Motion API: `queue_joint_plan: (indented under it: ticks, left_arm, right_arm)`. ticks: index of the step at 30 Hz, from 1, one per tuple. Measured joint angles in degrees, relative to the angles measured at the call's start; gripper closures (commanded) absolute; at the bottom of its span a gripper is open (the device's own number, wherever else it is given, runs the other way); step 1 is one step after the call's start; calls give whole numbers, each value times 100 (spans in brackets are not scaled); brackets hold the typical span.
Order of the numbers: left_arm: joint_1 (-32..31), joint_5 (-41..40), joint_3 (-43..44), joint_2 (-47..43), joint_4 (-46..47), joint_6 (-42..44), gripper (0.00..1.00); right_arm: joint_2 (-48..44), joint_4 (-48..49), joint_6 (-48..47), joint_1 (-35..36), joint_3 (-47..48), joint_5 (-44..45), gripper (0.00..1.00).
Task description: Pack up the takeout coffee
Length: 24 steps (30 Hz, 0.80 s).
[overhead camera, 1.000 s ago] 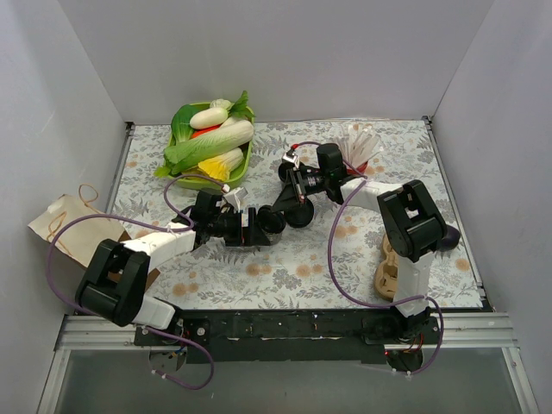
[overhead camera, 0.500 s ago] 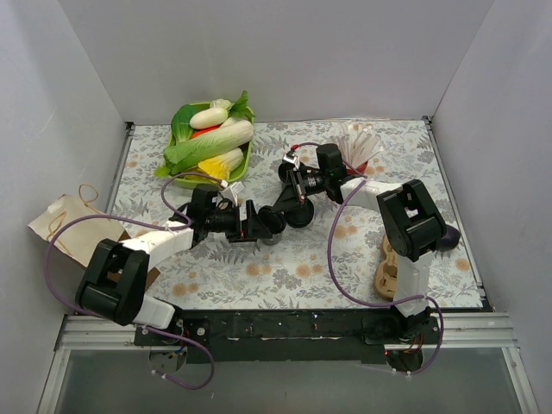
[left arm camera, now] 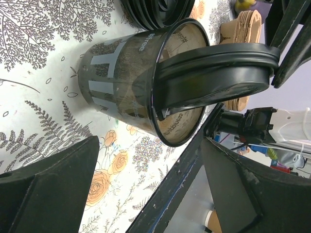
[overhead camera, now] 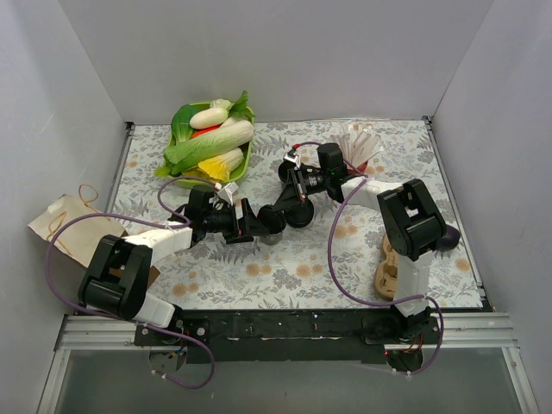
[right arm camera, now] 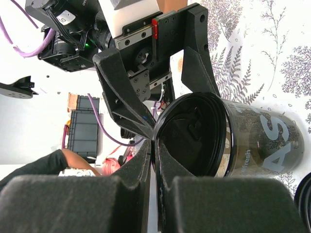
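Clamping the lid [right arm camera: 192, 133] by its rim, my right gripper [right arm camera: 154, 141] holds it tilted over the mouth. The takeout coffee [left arm camera: 116, 87] stands upright mid-table, between the spread fingers of my left gripper [left arm camera: 150, 145].

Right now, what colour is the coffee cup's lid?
The lid is black, clearest in the left wrist view.

Plain pale grey walls [overhead camera: 276, 52] on three sides, matte, unmarked. Table [overhead camera: 259, 276] covered with a grey-and-tan floral cloth. Aluminium rail [overhead camera: 95, 332] along the near edge. Light even, diffuse; shadows soft.
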Motion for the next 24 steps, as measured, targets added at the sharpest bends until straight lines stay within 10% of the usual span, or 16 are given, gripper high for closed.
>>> queue_joint_plan:
  ticks: [24]
  left_arm:
    - [0, -87, -46, 87, 9, 66, 15]
  right_arm:
    - [92, -118, -166, -101, 136, 87, 67]
